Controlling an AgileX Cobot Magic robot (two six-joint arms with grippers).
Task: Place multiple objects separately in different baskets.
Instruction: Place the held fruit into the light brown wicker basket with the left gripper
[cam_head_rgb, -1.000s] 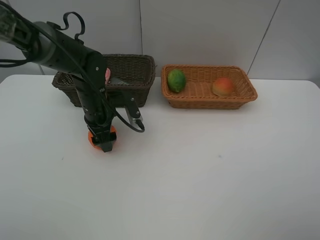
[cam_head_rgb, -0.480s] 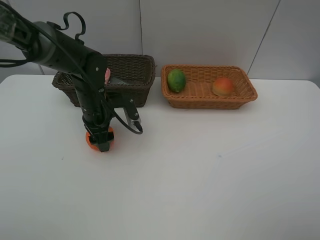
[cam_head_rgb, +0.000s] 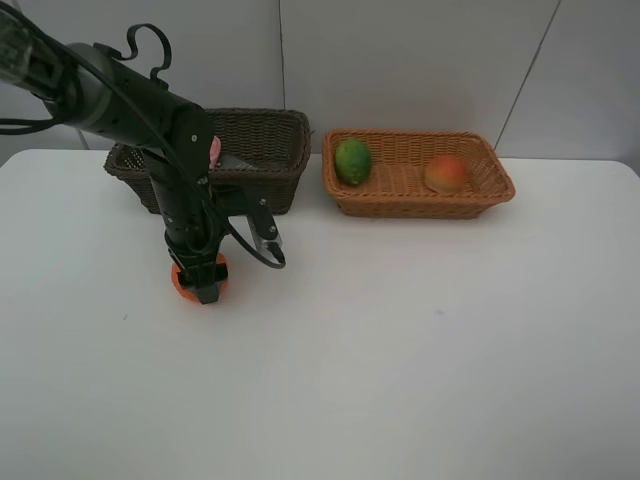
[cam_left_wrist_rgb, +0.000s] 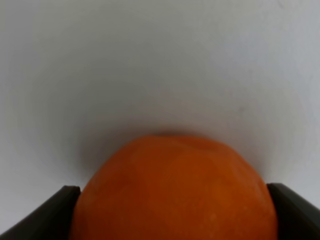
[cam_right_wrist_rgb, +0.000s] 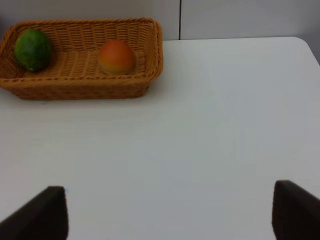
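Orange (cam_left_wrist_rgb: 172, 192) sat on the white bench (cam_head_rgb: 400, 340), the left gripper (cam_head_rgb: 203, 281) jaws touching both its sides; the right gripper (cam_right_wrist_rgb: 167, 212) jaws gaped wide.

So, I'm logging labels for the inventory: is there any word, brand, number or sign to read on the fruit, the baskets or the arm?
None can be read.
The orange, lime, peach-like fruit and both baskets show no lettering.
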